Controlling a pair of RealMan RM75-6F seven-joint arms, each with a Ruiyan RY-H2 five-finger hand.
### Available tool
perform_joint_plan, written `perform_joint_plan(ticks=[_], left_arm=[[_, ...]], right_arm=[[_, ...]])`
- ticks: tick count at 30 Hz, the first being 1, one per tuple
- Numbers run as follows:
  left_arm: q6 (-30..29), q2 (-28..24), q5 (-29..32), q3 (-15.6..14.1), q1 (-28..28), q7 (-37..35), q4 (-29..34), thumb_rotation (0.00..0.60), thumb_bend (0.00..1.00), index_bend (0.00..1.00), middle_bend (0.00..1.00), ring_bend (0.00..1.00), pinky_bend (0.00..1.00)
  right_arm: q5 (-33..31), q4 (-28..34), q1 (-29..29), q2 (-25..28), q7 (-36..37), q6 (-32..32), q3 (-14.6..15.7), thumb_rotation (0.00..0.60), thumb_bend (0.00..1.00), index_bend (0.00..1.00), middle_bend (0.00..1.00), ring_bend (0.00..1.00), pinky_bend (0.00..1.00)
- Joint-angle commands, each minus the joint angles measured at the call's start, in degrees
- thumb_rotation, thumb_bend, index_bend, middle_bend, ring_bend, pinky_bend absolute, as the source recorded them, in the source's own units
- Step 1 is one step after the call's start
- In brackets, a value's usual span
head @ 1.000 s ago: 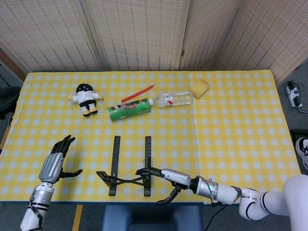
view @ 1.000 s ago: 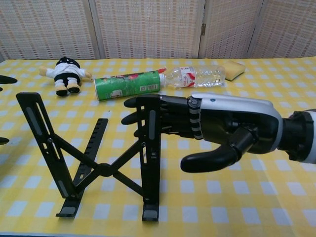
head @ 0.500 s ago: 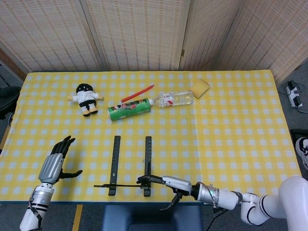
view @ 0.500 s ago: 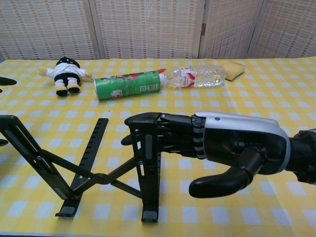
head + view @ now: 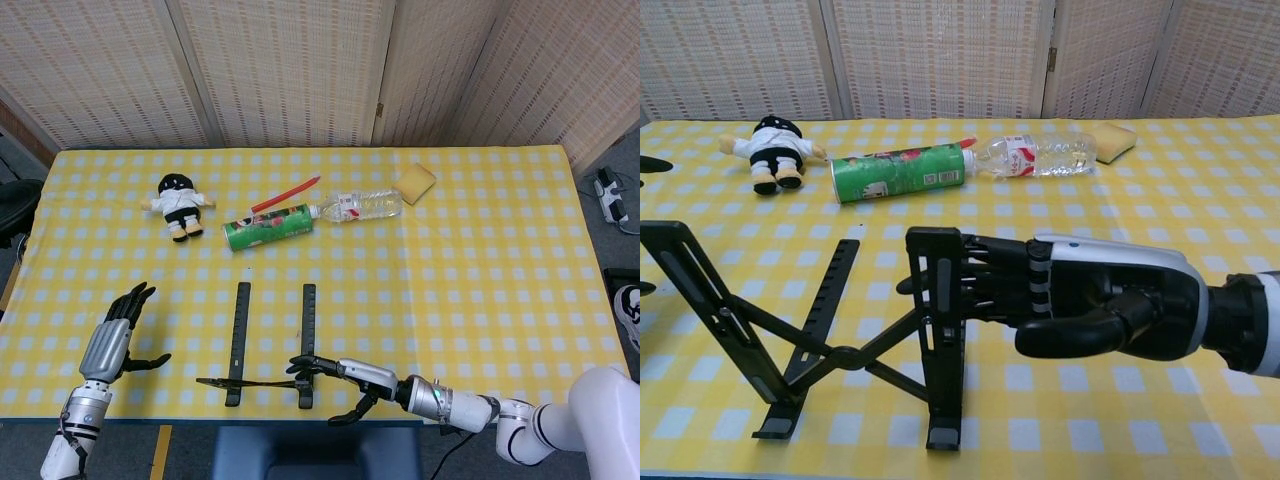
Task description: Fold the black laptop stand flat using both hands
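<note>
Laptop stand [image 5: 840,340] at near table edge, half-collapsed. Right hand [image 5: 1080,305] presses flat fingers against its right upright, gripping nothing. Left hand [image 5: 115,338] hovers spread, empty, likely staged to brace.

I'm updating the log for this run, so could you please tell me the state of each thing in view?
laptop stand: partly unfolded, its arms raised off the table
right hand: fingers against the stand's right arm
left hand: open, off the stand
green can: lying on its side
water bottle: lying on its side
doll: lying on the table
</note>
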State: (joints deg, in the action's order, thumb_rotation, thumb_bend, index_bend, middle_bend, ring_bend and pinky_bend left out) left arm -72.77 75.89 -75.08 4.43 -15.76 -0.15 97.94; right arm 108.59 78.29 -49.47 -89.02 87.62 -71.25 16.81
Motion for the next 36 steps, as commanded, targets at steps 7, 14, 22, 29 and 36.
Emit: perform_joint_plan(ticks=[7,14,22,29,36], left_arm=[[0.12,0.06,0.21,0.16,0.1,0.18,0.06,0.6,0.16,0.0,0.0,0.0,0.0],[0.23,0.03,0.28,0.41,0.06,0.19,0.03,0.6,0.16,0.0,0.0,0.0,0.0],[0.44,0.02,0.29,0.55,0.0,0.15,-0.12,0.6,0.16,0.0,0.0,0.0,0.0],[0.72,0.12,0.16,0.55,-0.08,-0.03,-0.42,0.6,0.16,0.0,0.0,0.0,0.0],[1.78,-0.51,-2.16,-0.01,-0.88,-1.08,-1.72,0.6,0.16,0.0,0.0,0.0,0.0]], right_arm=[[-0.46,-2.87,-1.13,-2.35,10.94,0.59,1.73,0.433,0.26,0.0,0.12,0.13,0.0],[-0.57,-4.59,-1.59,-3.61,18.81,0.11,2.83,0.433,0.26,0.0,0.12,0.13,0.0],[-0.9,-5.87,-1.4,-4.81,22.85,0.13,3.85,0.432,0.26,0.0,0.12,0.13,0.0],[-0.91,-6.03,-1.1,-5.5,24.09,-0.29,4.33,0.431,0.26,0.0,0.12,0.13,0.0],[-1.06,-4.44,-0.82,-3.55,16.18,-1.5,2.87,0.432,0.26,0.0,0.12,0.13,0.0]])
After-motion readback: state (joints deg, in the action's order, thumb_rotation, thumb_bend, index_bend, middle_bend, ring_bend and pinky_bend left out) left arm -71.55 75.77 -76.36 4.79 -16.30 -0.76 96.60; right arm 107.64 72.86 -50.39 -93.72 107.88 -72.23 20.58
